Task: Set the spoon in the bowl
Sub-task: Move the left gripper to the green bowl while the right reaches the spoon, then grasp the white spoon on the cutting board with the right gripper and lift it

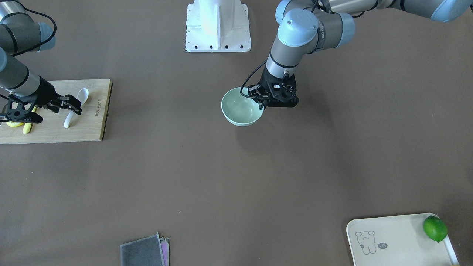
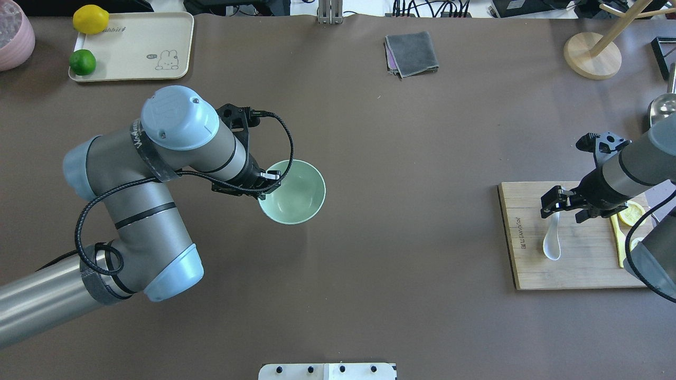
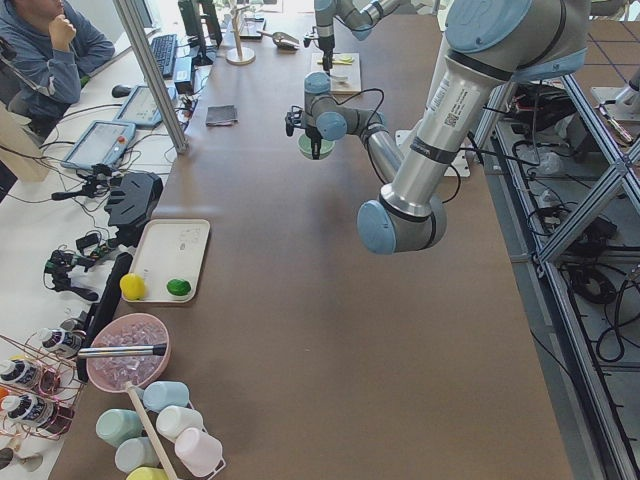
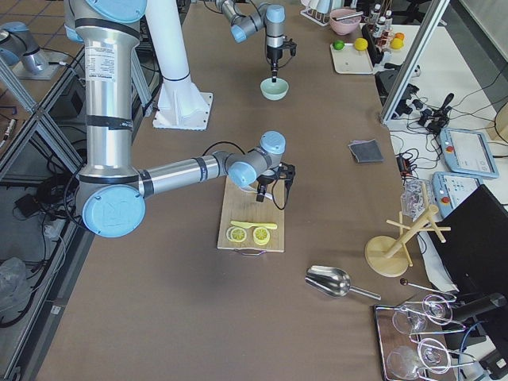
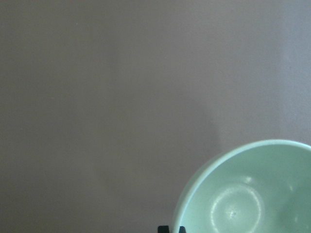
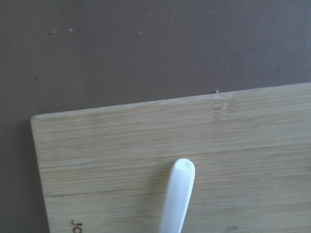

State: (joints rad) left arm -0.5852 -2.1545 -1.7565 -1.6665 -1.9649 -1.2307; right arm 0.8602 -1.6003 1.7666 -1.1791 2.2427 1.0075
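the left tool (image 1: 263, 105), just above the middle of the front-facing view, is clamped on the right-hand rim of the bowl (image 1: 240, 109), one finger inside and one outside. the pale green bowl is held upright with nothing in it, in the air above the brown bench (image 1: 236, 177).

the right tool (image 1: 59, 115), at the left edge of that view, has its fingers spread wide apart and hangs over the handle of the spoon (image 1: 83, 95). the white spoon lies flat on a wooden cutting board (image 1: 92, 122), scoop toward the top of the frame, well apart from the bowl. a yellow knife (image 2: 618, 240) lies further along the board.

a cream tray (image 1: 391, 232) with a lime (image 1: 435, 228) sits in the lower right corner, and a grey cloth (image 1: 142, 253) lies at the bottom edge.
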